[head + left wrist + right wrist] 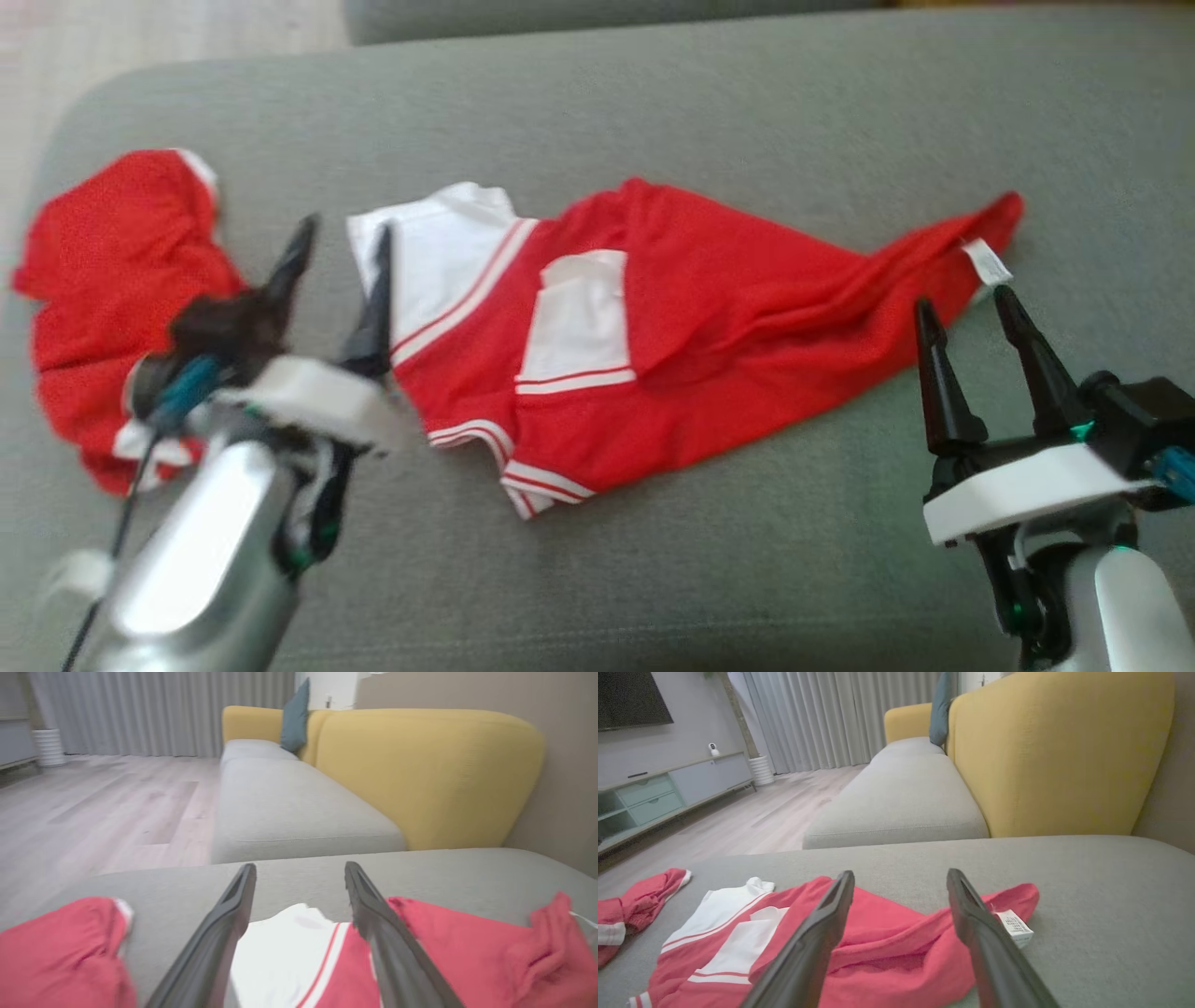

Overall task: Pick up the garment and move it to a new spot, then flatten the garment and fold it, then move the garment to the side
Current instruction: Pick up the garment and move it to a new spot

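**Left jaws:** fully spread, holding nothing. The 2 dark fingers [219, 938] stand over the left end of the garment [672, 345], at its white panel [439, 252]. In the left wrist view the white cloth lies between and beneath them. Whether a fingertip touches the cloth cannot be determined, because the head view is blurred at this arm.

**Right jaws:** fully spread, holding nothing. They stand at the opposite end of the garment. In the right wrist view the 2 fingers frame the red tail, and the white label [1014, 927] lies just beside 1 of them.

**Garment:** red with white panels and striped trim. It lies across the middle of the grey sofa seat [747, 121], spread out but creased. Toward the robot's right it narrows to a bunched tail, with the label at the tip.

**Surroundings:** a second red garment [112, 289] lies crumpled at the left edge of the seat, with bare grey fabric between it and the first. A yellow backrest [1064, 751] rises behind the seat.
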Available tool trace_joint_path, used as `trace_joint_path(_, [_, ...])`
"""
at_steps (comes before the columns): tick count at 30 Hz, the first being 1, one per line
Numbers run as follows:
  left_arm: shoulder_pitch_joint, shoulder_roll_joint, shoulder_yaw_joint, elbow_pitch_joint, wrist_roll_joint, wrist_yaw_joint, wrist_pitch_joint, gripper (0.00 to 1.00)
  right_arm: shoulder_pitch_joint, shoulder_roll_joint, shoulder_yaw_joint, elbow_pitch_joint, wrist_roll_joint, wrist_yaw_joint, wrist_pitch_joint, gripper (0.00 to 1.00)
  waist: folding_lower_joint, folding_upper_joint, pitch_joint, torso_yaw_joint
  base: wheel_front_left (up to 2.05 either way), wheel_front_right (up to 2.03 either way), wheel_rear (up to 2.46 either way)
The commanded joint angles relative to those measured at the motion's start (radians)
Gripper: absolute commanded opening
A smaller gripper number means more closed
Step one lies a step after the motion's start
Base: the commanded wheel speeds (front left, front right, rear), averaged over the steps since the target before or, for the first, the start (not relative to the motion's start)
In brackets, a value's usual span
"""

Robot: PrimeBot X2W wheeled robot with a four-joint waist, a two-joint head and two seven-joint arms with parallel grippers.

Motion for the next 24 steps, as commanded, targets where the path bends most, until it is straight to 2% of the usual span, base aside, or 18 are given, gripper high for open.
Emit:
trace_joint_path(1, [-0.010, 0.038, 0.062, -0.041, -0.005, -0.002, -0.012, 1.00, -0.002, -0.005, 0.019, -0.038, -0.006, 0.008, 0.004, 1.00, 0.0001, 0.0000, -0.034, 0.039, 0.00, 0.00, 0.00])
trace_joint_path(6, [0.106, 0.072, 0.142, -0.089, 0.009, -0.036, -0.012, 1.00, 0.015, -0.005, 0.016, -0.031, -0.023, 0.008, 0.014, 1.00, 0.0001, 0.0000, -0.061, 0.062, 0.00, 0.00, 0.00])
trace_joint_path(10, [0.187, 0.083, 0.157, -0.122, 0.037, -0.052, -0.012, 1.00, 0.035, -0.005, 0.014, -0.024, -0.031, 0.008, 0.021, 1.00, 0.0001, 0.0000, -0.089, 0.063, 0.00, 0.00, 0.00])
trace_joint_path(24, [0.352, 0.107, 0.153, -0.217, 0.106, -0.008, -0.010, 1.00, 0.117, -0.005, -0.006, -0.036, -0.011, 0.008, 0.034, 1.00, 0.0001, 0.0000, -0.161, 0.046, 0.00, 0.00, 0.00])
